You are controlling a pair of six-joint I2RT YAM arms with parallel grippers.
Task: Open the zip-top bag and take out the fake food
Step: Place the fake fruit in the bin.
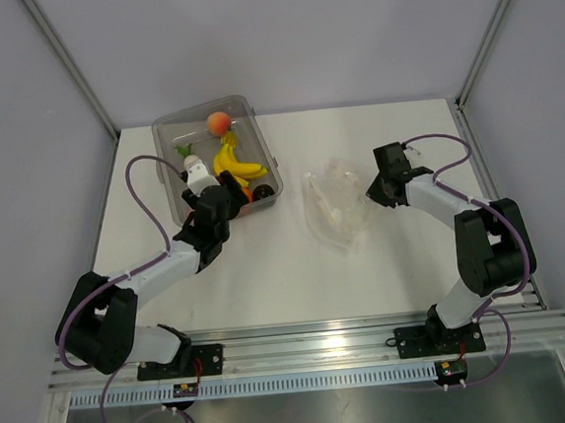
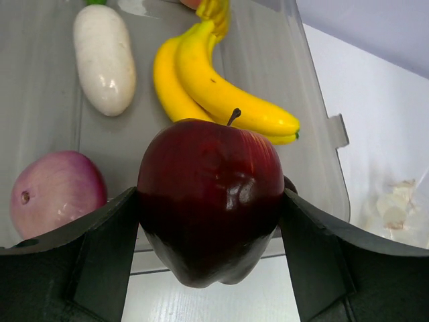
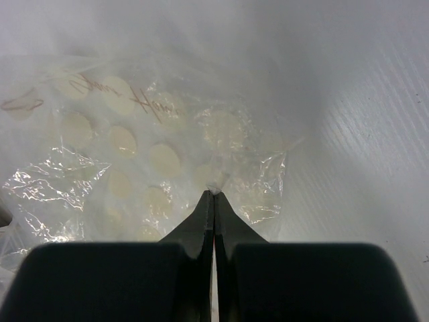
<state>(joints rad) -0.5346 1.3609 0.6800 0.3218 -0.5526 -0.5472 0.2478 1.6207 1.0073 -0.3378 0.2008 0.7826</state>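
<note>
Wrist view alone shows left fingers (image 2: 87, 261) clamping the apple (image 2: 209, 201)

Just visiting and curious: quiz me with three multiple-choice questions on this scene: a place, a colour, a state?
1. The yellow toy banana bunch lies: A in the rigid clear-grey plastic tub; B in the bag; C on the table.
2. The glossy toy apple in the left hand is: A green; B dark red; C yellow.
3. The right hand is: A open; B gripping an orange; C shut on the crinkly clear plastic bag.
Answers: A, bananas on tub floor; B, seen close up; C, it pinches the film.
</note>
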